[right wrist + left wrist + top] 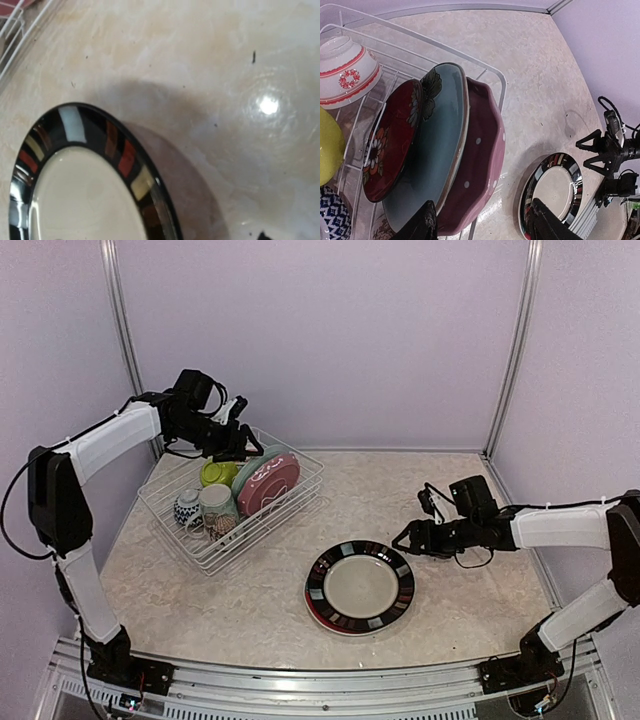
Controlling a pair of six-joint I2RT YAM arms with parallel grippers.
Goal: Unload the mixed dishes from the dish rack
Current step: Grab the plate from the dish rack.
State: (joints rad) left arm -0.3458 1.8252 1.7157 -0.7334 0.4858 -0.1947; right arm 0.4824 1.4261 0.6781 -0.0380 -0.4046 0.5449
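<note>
The white wire dish rack [175, 525] stands at the back left. In it stand a pink dotted plate [479, 160], a grey-blue plate [440, 145] and a red floral plate [390, 145], all on edge. My left gripper [482, 225] hovers open just above them, one finger [422, 224] over the grey-blue plate's rim and the other out over the table, so the pink plate lies between the jaws. A black-rimmed striped plate [360, 587] lies flat on the table. My right gripper [408, 537] is open and empty just right of it.
The rack also holds a red-white bowl [345, 70], a lime green bowl [218, 473], a blue-white bowl [188, 508] and a cream mug [218, 512]. A reddish edge shows under the striped plate [75, 190]. Purple walls and metal posts close the table's back and sides.
</note>
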